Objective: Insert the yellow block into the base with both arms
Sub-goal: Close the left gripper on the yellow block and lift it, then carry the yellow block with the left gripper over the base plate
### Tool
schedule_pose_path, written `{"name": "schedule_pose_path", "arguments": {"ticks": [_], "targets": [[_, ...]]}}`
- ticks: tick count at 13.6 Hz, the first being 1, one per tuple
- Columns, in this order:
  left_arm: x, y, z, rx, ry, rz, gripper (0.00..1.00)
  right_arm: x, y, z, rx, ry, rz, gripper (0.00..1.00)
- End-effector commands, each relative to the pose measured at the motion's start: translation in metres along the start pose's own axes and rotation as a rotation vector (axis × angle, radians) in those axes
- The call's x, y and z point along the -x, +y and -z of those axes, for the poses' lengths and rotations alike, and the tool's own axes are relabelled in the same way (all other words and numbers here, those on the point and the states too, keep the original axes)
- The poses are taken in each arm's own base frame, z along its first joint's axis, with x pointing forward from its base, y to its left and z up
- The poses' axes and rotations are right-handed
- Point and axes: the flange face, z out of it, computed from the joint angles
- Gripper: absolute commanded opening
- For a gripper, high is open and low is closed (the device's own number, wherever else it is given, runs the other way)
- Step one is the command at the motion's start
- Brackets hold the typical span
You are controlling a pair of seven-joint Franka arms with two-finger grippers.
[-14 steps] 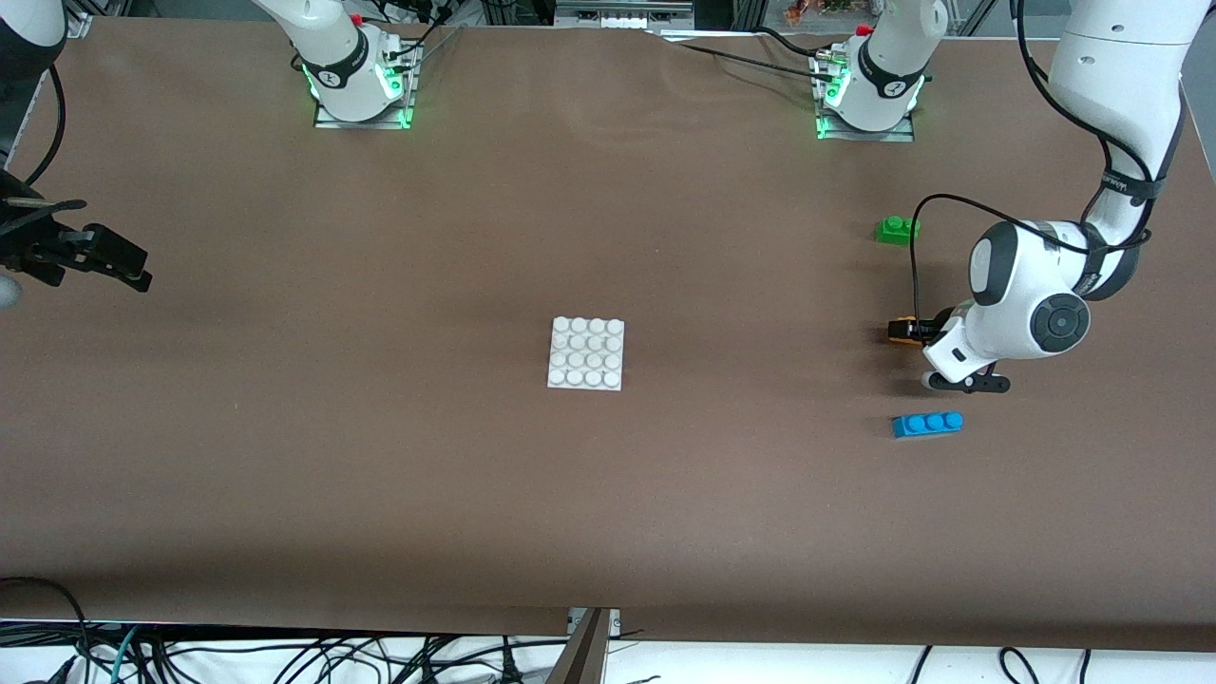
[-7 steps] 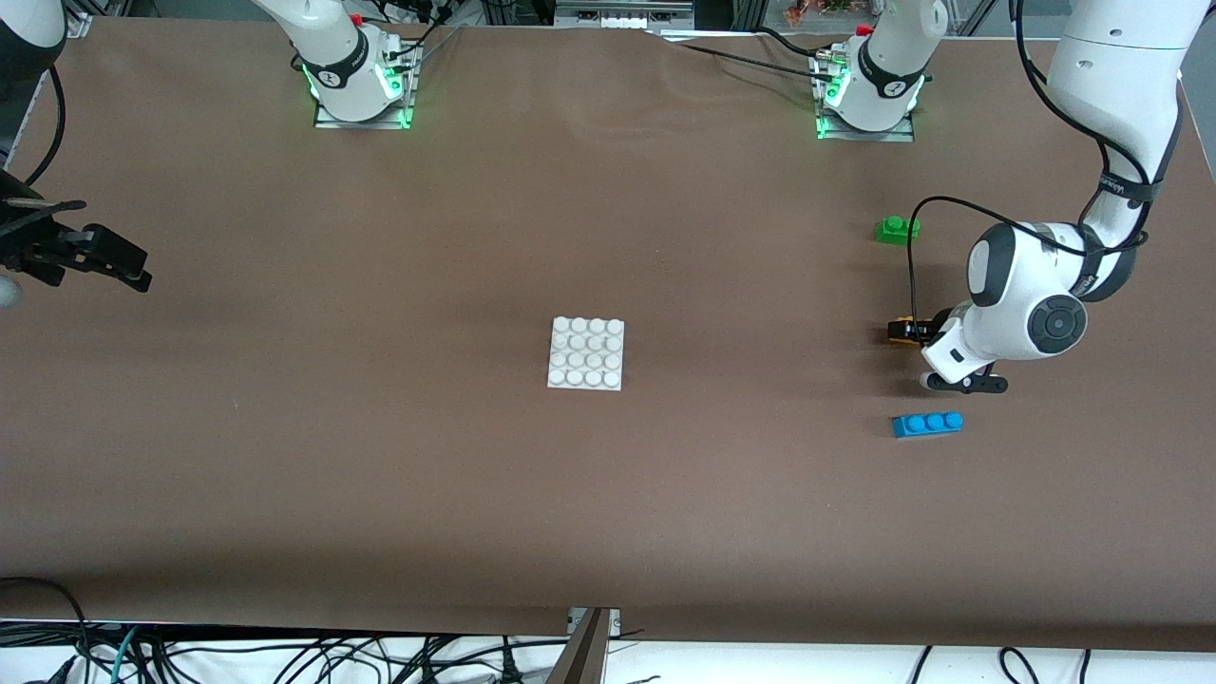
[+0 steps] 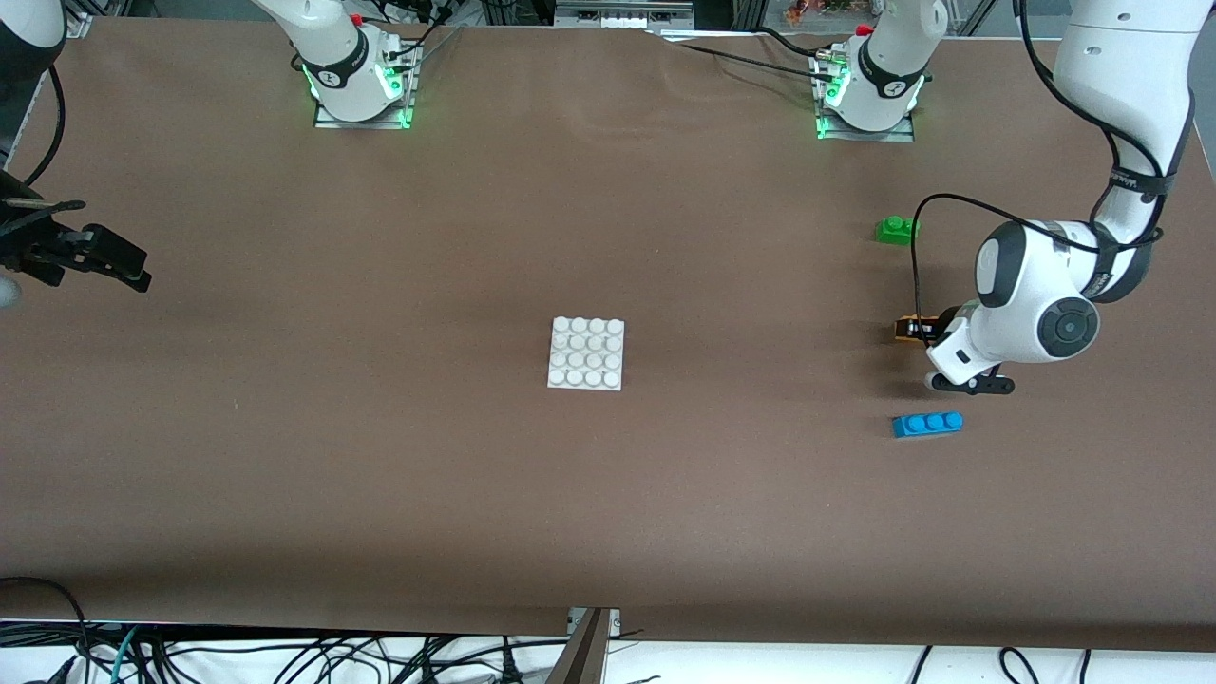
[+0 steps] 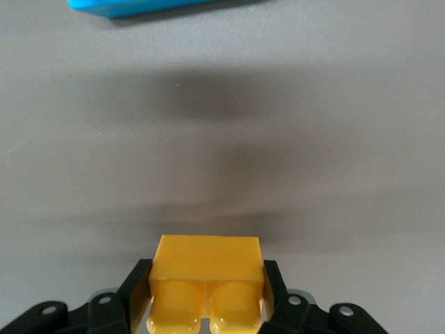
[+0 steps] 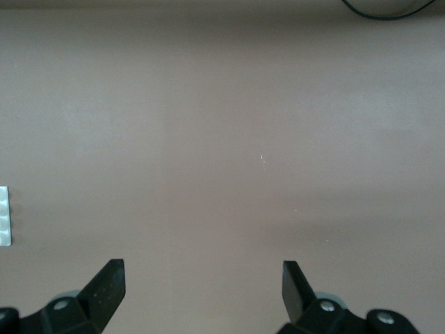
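My left gripper (image 3: pixel 914 331) is shut on the yellow block (image 3: pixel 909 321), low over the table between the green brick and the blue brick. In the left wrist view the block (image 4: pixel 207 268) sits between the black fingers (image 4: pixel 139 285), studs toward the camera. The white studded base (image 3: pixel 586 353) lies flat at the table's middle, well apart from the block. Its edge also shows in the right wrist view (image 5: pixel 4 216). My right gripper (image 3: pixel 114 266) is open and empty at the right arm's end of the table, and waits there; it also shows in its wrist view (image 5: pixel 203 285).
A green two-stud brick (image 3: pixel 897 229) lies farther from the camera than the left gripper. A blue three-stud brick (image 3: pixel 927 424) lies nearer to the camera, and also shows in the left wrist view (image 4: pixel 139 5). A black cable loops over the left wrist.
My left gripper, holding the yellow block, has barely moved. The right arm has not moved.
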Motion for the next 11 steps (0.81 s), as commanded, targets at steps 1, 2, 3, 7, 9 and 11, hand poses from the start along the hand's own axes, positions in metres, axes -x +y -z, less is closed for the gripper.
{"name": "schedule_pose_path", "arguments": {"ticks": [1,2,3,7,9,11], "targets": [[-0.002,0.009,0.039,0.031,-0.003,-0.014,0.11,0.004,0.004,0.002,0.012,-0.005,0.002,1.0],[-0.001,0.011,0.049,0.03,-0.002,-0.017,0.08,0.004,0.004,0.003,0.01,-0.003,0.001,1.0],[0.001,0.02,0.061,0.033,0.007,-0.025,0.07,0.004,0.004,0.002,0.01,-0.005,0.002,1.0],[-0.006,0.075,0.1,0.081,0.075,-0.05,0.06,0.004,0.004,0.003,0.011,-0.003,0.0,1.0],[-0.009,0.13,0.108,0.107,0.085,-0.021,0.06,0.004,0.004,0.002,0.01,-0.005,0.0,1.0],[-0.014,0.188,0.102,0.15,0.064,0.025,0.05,0.004,0.005,0.002,0.01,-0.005,0.0,1.0]]}}
